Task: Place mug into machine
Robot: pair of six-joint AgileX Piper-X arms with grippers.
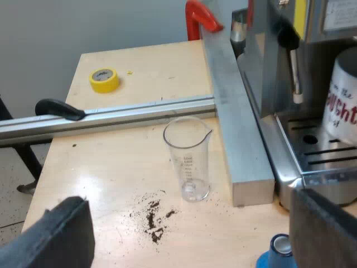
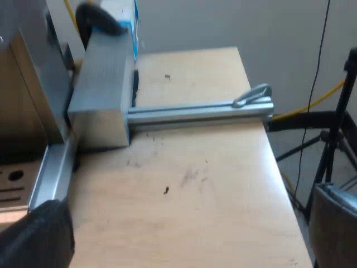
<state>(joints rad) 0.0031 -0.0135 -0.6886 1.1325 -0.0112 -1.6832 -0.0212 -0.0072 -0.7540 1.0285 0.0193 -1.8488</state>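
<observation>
A lab bench: clamped aluminium rails (image 1: pixel 139 110), tape roll (image 1: pixel 104 80) (yellow), tripod (image 2: pixel 329 139).

Bright, even light falls from above in the left wrist view. A broad white glare lies on the glossy table (image 1: pixel 111 181) near the measuring glass (image 1: pixel 188 159), whose rim glints, and the white mug (image 1: pixel 343 95) at the machine's front looks nearly washed out. The right wrist view is duller and warmer, and the metal block (image 2: pixel 100 95) casts a soft shadow at its foot.
</observation>
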